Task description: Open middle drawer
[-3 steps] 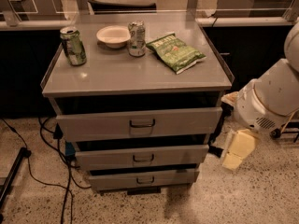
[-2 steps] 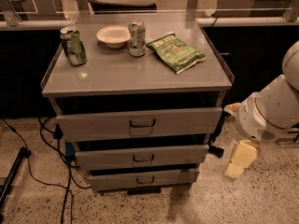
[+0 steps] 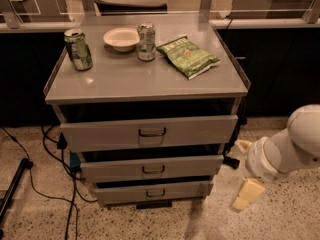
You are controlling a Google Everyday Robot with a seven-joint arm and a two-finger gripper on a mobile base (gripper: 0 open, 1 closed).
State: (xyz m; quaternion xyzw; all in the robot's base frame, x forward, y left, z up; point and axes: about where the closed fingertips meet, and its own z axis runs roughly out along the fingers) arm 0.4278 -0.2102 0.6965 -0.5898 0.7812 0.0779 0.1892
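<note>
The pale yellow end effector (image 3: 247,194) on the white arm hangs low at the right, near the floor, just off the front corner of the grey metal desk (image 3: 125,81). It stands fully open. The middle drawer (image 3: 190,165), a grey metal front with a small dark loop handle, second of three, lies to the end effector's left and slightly higher, its long axis level. Since a second ago the end effector has sunk lower; the drawer front has not moved.
</note>
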